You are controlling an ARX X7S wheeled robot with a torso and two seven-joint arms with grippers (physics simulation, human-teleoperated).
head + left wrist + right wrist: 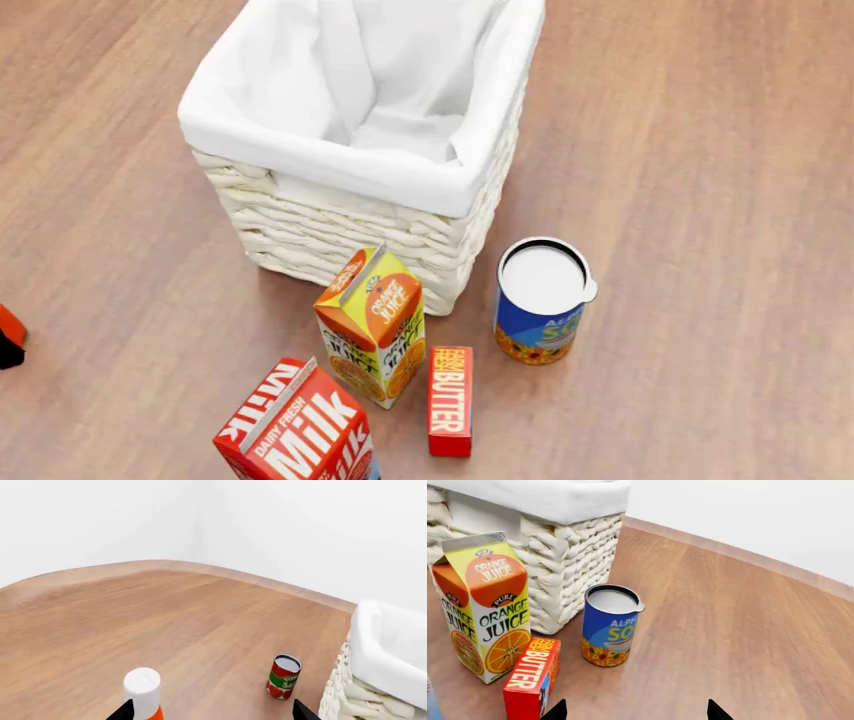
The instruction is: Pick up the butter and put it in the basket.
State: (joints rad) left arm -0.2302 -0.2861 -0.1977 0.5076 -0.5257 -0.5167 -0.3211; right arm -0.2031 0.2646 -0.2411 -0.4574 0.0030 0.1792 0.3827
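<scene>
The butter [450, 400] is a slim red-orange box with white lettering, lying flat on the wooden floor in front of the basket [340, 165], between the orange juice carton [371, 325] and the blue soup can [541, 300]. In the right wrist view the butter [532, 677] lies just beside one tip of my right gripper [636, 712], which is open and empty, low over the floor. The basket [560, 535] stands beyond. My left gripper [213, 712] is open and empty, with the basket's corner [383, 650] to one side. Neither gripper shows clearly in the head view.
A red-and-white milk carton [296, 432] stands close to the butter and juice. The left wrist view shows a red tomato can [283, 676] and a white-capped orange bottle [142, 690] by one fingertip. A small red and black thing [7, 337] sits at the head view's left edge. White walls lie beyond.
</scene>
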